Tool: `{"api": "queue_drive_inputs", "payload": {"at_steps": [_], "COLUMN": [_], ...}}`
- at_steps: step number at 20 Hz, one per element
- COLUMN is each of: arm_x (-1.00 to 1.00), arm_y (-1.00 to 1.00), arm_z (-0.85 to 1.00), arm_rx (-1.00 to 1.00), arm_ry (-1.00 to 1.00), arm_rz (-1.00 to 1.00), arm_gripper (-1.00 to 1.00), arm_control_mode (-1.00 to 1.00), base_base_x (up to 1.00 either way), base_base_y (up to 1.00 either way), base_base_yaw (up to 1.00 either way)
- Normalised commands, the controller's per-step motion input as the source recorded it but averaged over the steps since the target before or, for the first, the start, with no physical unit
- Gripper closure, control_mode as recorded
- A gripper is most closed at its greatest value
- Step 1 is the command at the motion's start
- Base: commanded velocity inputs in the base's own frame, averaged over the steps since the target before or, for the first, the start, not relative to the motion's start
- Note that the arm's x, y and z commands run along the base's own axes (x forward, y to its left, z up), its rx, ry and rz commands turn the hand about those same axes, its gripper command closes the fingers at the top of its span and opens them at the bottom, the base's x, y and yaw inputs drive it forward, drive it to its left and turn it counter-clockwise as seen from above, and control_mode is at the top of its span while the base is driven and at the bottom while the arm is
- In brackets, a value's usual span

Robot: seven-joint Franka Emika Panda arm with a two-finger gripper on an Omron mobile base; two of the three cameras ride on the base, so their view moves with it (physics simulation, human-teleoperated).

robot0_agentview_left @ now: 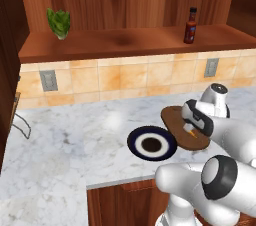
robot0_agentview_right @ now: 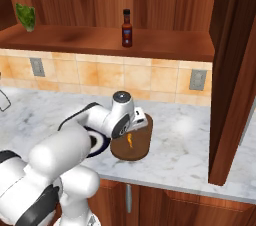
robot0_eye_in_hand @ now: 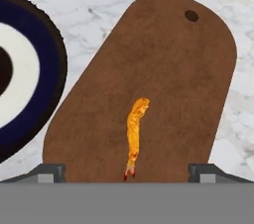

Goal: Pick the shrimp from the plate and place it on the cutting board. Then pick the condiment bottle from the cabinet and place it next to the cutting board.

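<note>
The tiny orange shrimp [robot0_eye_in_hand: 135, 134] lies stretched out on the oval dark brown cutting board [robot0_eye_in_hand: 168, 69], between my fingertips [robot0_eye_in_hand: 47, 171]. My gripper [robot0_eye_in_hand: 127, 172] hangs open just above it, its jaws wide apart. From the base the shrimp [robot0_agentview_left: 190, 130] shows under the hand on the cutting board [robot0_agentview_left: 175, 119]. The navy-rimmed plate [robot0_agentview_left: 135, 142] sits bare right beside the board [robot0_agentview_right: 136, 151] on the left. The dark red condiment bottle [robot0_agentview_left: 190, 26] stands upright on the cabinet shelf [robot0_agentview_left: 125, 42], also bottle [robot0_agentview_right: 127, 29].
A green leafy vegetable [robot0_agentview_left: 59, 22] sits at the shelf's left end. A tall wooden side panel [robot0_agentview_right: 235, 70] rises right of the board. Wall outlets [robot0_agentview_left: 48, 80] are set in the tiled backsplash. Marble counter [robot0_agentview_left: 75, 135] spreads left of the plate.
</note>
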Motion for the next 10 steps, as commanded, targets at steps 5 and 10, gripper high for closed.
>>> {"api": "queue_drive_inputs", "payload": {"at_steps": [5, 10], "arm_x": [-0.19, -0.15], "arm_y": [0.0, 0.0], "arm_z": [0.3, 0.26], "arm_rx": [0.0, 0.01], "arm_ry": [-0.12, -0.1], "arm_rz": [0.0, 0.0], "arm_gripper": [-1.0, -1.0], "arm_control_mode": [-1.0, -1.0], "base_base_x": [0.0, 0.0], "base_base_y": [0.0, 0.0], "base_base_yaw": [0.0, 0.0]}}
